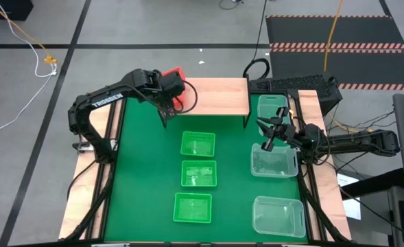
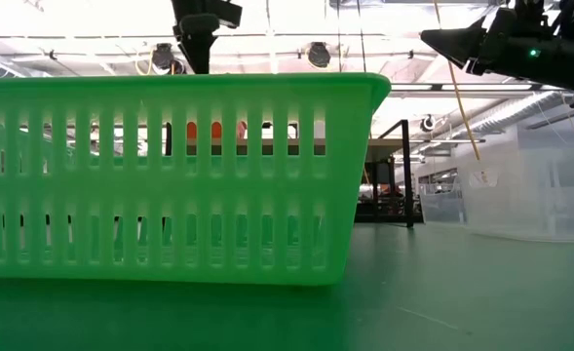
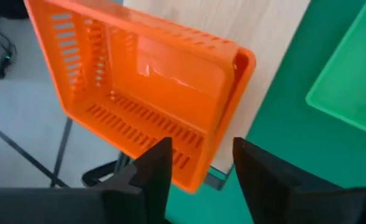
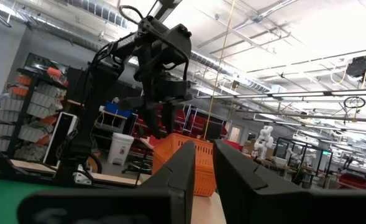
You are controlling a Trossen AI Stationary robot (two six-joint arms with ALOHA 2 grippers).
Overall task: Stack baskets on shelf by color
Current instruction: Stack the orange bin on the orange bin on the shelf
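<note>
**Left claw parted over red stack at shelf's left end**

Left gripper (image 1: 167,103) poised just above the red baskets (image 1: 176,88), fingers (image 3: 155,168) spread apart with the near rim of the orange-red plastic showing in the gap, apparently not pinched. Red baskets nested and tilted, resting on the left end of the shelf (image 1: 219,96) and hanging partly past its edge. Right gripper (image 1: 268,134) hovering over the right side of the table, above the clear baskets, fingers narrow with a thin gap and nothing between them.

Judged roughly a third done: red colour gathered on the shelf, though count within the stack not readable and seating looks crooked. Still left: three green baskets (image 1: 197,144) lying singly in a column down the middle of the green mat (image 1: 143,178), and three clear baskets (image 1: 274,162) in a column along the mat's right edge, one close beside the shelf's right end.

Baskets thin moulded plastic, rectangular, walls pierced by rows of vertical slots, flat floors; clear ones translucent, a little larger, corners rounded. Shelf a pale wood board with fine grain on thin black legs. Mat matte, smooth
</note>
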